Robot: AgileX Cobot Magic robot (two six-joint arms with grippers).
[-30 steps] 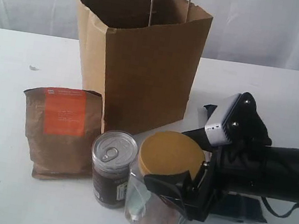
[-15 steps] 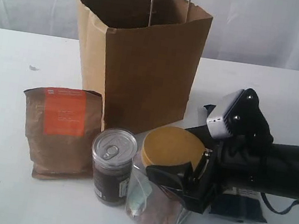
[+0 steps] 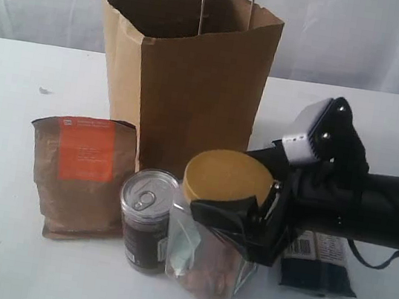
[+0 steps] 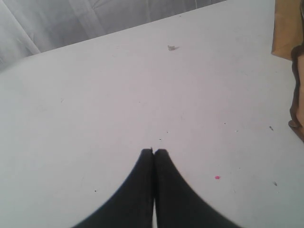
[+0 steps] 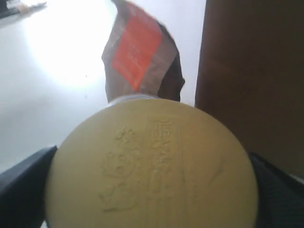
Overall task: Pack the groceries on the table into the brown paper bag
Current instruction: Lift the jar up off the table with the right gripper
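Note:
My right gripper is shut on the clear yellow-lidded jar, one finger on each side just under the lid. In the right wrist view the lid fills the picture between the dark fingers. The jar hangs slightly tilted right beside the dark pull-tab can. The brown pouch with the orange label stands left of the can. Behind them stands the brown paper bag, open at the top. A long dark pasta packet lies under my right arm. My left gripper is shut and empty above the table.
The bag's wall and the pouch lie just beyond the jar in the right wrist view. A small crumb lies on the white tabletop, and the bag's corner shows at the edge of the left wrist view.
The right gripper has raised the jar and carried it slightly left toward the can. The pasta packet under the arm now shows more. The left gripper has not moved.

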